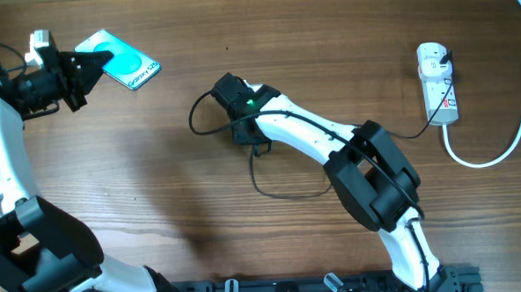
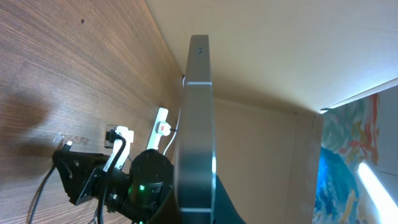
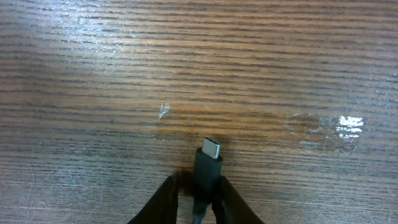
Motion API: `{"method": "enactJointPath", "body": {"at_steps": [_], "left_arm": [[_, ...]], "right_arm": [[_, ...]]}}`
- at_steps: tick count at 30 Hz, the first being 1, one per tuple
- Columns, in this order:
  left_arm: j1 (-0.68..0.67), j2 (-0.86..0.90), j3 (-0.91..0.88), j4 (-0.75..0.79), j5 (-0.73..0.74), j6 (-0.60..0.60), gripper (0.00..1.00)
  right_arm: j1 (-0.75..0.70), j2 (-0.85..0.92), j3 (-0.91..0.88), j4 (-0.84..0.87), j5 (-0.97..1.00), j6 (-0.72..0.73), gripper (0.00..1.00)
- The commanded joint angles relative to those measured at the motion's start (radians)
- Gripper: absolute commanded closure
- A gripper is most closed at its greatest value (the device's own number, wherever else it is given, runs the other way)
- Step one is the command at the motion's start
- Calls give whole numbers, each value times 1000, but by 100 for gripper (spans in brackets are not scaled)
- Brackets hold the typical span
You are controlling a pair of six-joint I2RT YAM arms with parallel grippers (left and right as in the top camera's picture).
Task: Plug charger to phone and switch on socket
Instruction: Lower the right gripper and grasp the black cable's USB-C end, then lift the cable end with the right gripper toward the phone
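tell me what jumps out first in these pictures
The small rectangular smartphone with the cyan screen stands out top left, pinched by the left gripper. At centre, the right gripper is closing on the thin black charger cable just behind its connector tip; the short white plastic power strip lies far right.

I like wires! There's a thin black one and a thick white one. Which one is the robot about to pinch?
The thin black charger cable: the right gripper is about to pinch it at its metal-tipped plug. The thick white cord lies untouched.
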Motion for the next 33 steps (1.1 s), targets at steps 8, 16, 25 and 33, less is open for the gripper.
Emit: {"method": "enactJointPath", "body": {"at_steps": [8,16,25,33], "left_arm": [[2,-19,8,0,38,-2,96],[-17,-19,8,0,38,29,96],[-95,-19,8,0,39,81,96],[-222,-19,8,4,84,224,96]], "right_arm": [[-95,-10,-3,64,-310,-95,96],[-177,-304,-3,109,-693,-303,96],[-309,-605,-6,-70,-923,-456,96],[-385,-837,-314,80,-1058,-410,95]]}}
